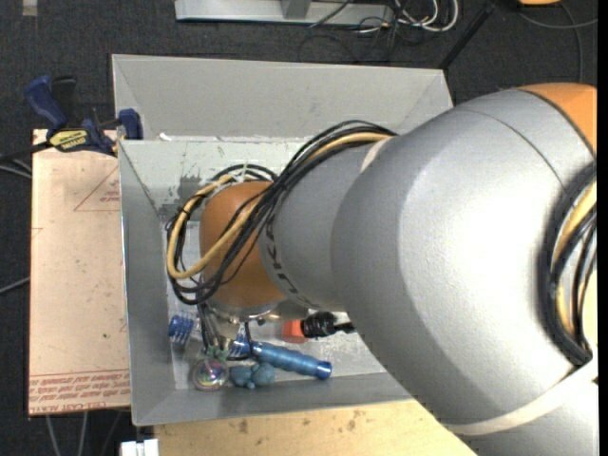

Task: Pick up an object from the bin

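In the near-left corner of the bin (142, 283) lies a blue ridged piece (180, 329), with a shiny round thing (209, 377) below it. My hand (223, 338) hangs low just beside them, pointing straight down, I judge, to reach into the clutter. I cannot tell whether it is open or closed. To the right lie a teal lump (252, 376), a blue stick (293, 360) and an orange-and-black marker (318, 326).

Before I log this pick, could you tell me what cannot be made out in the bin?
Camera view:
- Floor of the bin: mostly hidden under the arm.
- Orange-and-black thing: right end behind the arm.
- Whatever lies beneath the tool: hidden by the orange cover and cables.
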